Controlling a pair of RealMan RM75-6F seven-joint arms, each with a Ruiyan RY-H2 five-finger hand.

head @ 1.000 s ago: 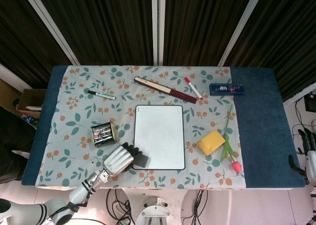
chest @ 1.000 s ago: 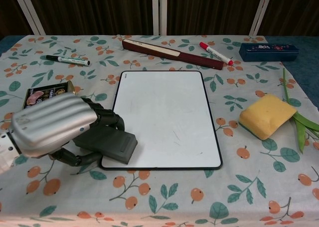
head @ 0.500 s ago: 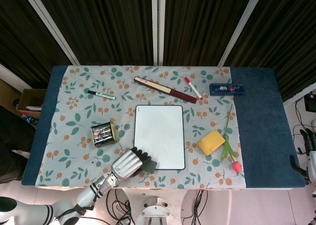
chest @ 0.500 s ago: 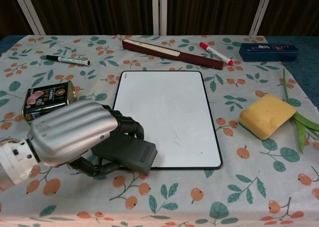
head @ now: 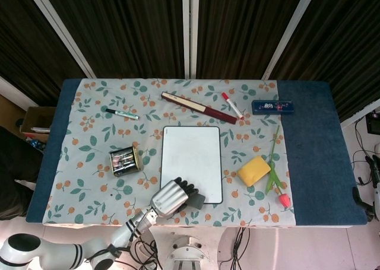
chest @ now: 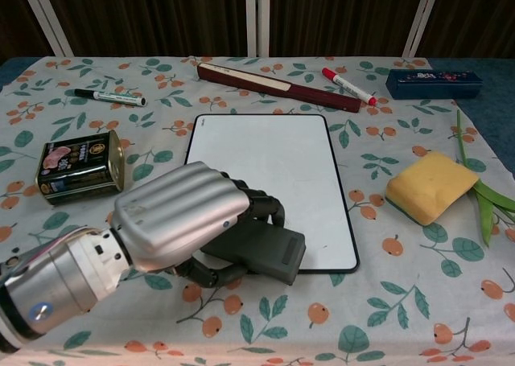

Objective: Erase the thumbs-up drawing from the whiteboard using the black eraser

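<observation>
The left hand (chest: 181, 221) grips the black eraser (chest: 261, 251), fingers curled over its top, and presses it flat on the near edge of the whiteboard (chest: 265, 173). The eraser sits around the middle of that bottom edge, partly over the frame. The board's surface looks white, with only a few faint marks towards its lower right. The board lies in the middle of the flowered cloth (chest: 322, 326).

Left of the board stands a tin (chest: 79, 166) on its side, and beyond it a green marker (chest: 109, 97). A closed fan (chest: 278, 87) lies just past the board's far edge, with a red marker (chest: 348, 86) and a blue case (chest: 433, 83) further right. A yellow sponge (chest: 430, 187) sits right of the board, beside a flower (head: 276, 175).

Of the right hand I see only a sliver at the head view's right edge (head: 375, 184); I cannot tell how its fingers lie.
</observation>
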